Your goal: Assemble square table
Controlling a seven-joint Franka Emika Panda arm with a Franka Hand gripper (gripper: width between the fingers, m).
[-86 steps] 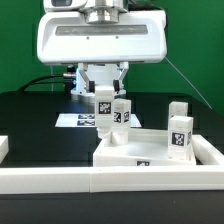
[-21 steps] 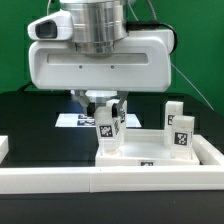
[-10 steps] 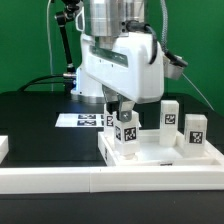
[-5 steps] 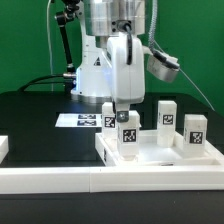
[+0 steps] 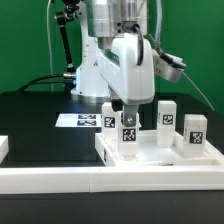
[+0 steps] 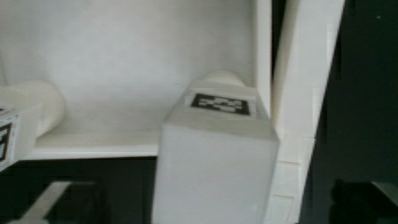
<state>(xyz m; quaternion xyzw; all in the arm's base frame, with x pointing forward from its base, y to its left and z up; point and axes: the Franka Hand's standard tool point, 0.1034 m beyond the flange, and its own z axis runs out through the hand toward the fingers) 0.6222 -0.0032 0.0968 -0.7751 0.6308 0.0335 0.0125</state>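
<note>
The marker board (image 5: 78,120) lay flat on the black table (image 5: 30,115) at the exterior view's left, behind the work area, apart from everything else. It served only as a tag reference.

The top (image 5: 150,158) sat near the front, just behind the white rail (image 5: 110,182), probably pushed against it so it would not slide while legs were fitted. Its raised rim faced up.

Four legs showed on or at the top. The far-left leg (image 5: 109,117) stood upright behind the gripper. The near leg (image 5: 128,133) stood upright toward the top's left part, directly under the gripper (image 5: 127,106). The wrist view showed that leg (image 6: 222,150) close up, tag on its upper end, with the top's inner floor (image 6: 125,60) behind it.

The jaws stood on either side of the leg's upper end. Whether they still pinched it could not be told from the pictures. The leg stood unsupported-looking and straight, so it was likely seated or part-screwed, judged only from its posture.

Further to the exterior view's right, a third leg (image 5: 166,114) stood upright at the far side, and a fourth leg (image 5: 195,131) stood upright at the right edge. Both looked placed already, tags facing the camera.
</note>
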